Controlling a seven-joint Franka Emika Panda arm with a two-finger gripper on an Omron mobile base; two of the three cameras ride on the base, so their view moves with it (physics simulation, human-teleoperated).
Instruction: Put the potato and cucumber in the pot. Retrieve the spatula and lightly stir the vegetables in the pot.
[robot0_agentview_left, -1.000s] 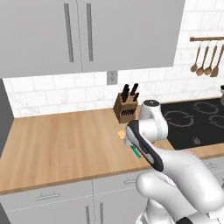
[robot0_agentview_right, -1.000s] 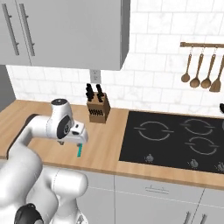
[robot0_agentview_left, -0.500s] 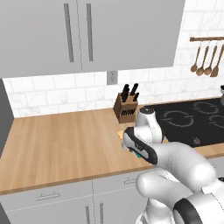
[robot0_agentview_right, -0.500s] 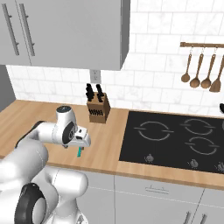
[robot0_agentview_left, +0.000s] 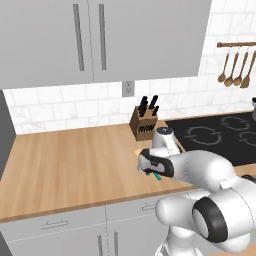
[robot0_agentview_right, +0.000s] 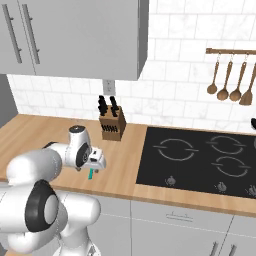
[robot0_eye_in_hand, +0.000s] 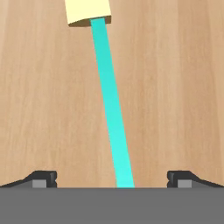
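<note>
Claw (robot0_eye_in_hand: 112, 181) spread to its widest and holding nothing, I have it hanging low over the pale wooden bench (robot0_eye_in_hand: 175, 87), looking straight down. Directly beneath it lies a utensil with a long thin turquoise handle and a flat, squared, pale wood blade (robot0_eye_in_hand: 107, 87), which I take to be the spatula, though its colours make me unsure. In the hand view its long axis runs from between the two dark fingertips (robot0_eye_in_hand: 43, 178) up and away to the blade, so the handle sits centred in the gap, crossing the line between the tips, touching neither. From the right base view I see it on the bench (robot0_agentview_right: 30, 130) near the front edge, left of the black cooktop (robot0_agentview_right: 200, 160). A straight descent should bracket the handle.
</note>
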